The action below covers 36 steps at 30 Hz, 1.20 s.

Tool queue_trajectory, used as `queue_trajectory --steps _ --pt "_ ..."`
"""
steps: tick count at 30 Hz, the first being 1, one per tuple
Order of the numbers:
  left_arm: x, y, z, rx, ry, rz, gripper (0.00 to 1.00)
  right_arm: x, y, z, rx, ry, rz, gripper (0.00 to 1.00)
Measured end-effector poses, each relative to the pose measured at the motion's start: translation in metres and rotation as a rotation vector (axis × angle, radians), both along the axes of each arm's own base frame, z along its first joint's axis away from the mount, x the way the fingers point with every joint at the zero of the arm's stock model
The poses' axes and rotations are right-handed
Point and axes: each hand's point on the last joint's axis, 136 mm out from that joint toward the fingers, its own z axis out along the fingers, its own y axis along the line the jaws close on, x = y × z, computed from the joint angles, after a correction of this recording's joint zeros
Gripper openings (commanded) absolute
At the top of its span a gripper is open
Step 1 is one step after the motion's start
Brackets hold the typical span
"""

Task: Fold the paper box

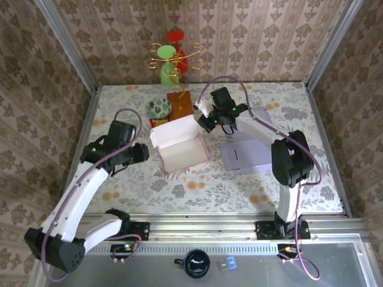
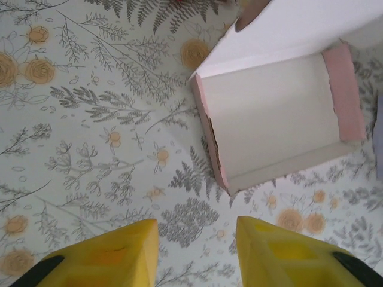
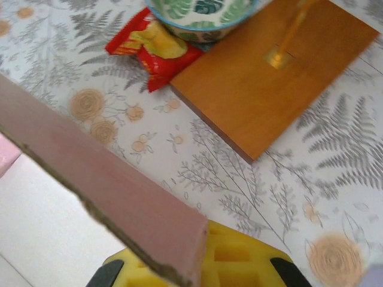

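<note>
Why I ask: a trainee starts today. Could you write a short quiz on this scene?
1. True or false: the left claw grips the paper box.
2. Which lies next to the patterned bowl? A spoon; B red snack packet; C sponge.
3. Fill in: the right claw is shut on the box's pink ____.
Key: 1 false, it is open and apart from the box; 2 B; 3 flap.
</note>
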Motion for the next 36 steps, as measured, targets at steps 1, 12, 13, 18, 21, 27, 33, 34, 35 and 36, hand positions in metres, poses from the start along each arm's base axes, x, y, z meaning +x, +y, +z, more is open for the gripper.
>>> queue_trajectory --steps 1,12,13,18,21,27,33,34,35,36 --pt "0.008 0.001 -0.001 -0.006 0.003 0.000 0.43 -0.003 -0.002 0.002 -0.001 0.003 -0.030 0.00" --pt "0.076 -0.015 -0.016 0.020 -0.043 -0.238 0.49 -0.028 -0.017 0.002 -0.013 0.039 -0.150 0.00" --pt "0.080 -0.017 -0.019 0.023 -0.044 -0.255 0.49 -0.028 -0.018 0.002 -0.015 0.038 -0.152 0.00" --pt "0.090 -0.026 -0.029 0.014 -0.048 -0.309 0.49 -0.029 -0.019 0.000 -0.020 0.049 -0.160 0.00" --pt "0.093 -0.033 -0.025 0.003 -0.078 -0.335 0.49 -0.031 -0.020 -0.002 -0.021 0.062 -0.166 0.00" --pt "0.096 -0.038 -0.028 0.010 -0.085 -0.353 0.42 -0.032 -0.021 -0.003 -0.022 0.068 -0.168 0.00" --pt "0.098 -0.041 -0.045 0.045 -0.044 -0.369 0.36 -0.031 -0.021 -0.003 -0.021 0.069 -0.169 0.00" --pt "0.098 -0.042 -0.047 0.050 -0.040 -0.371 0.34 -0.032 -0.020 -0.003 -0.020 0.069 -0.170 0.00" --pt "0.098 -0.042 -0.048 0.054 -0.038 -0.371 0.32 -0.032 -0.020 -0.003 -0.021 0.070 -0.170 0.00" --pt "0.098 -0.043 -0.050 0.060 -0.036 -0.375 0.31 -0.032 -0.020 -0.003 -0.021 0.070 -0.170 0.00"
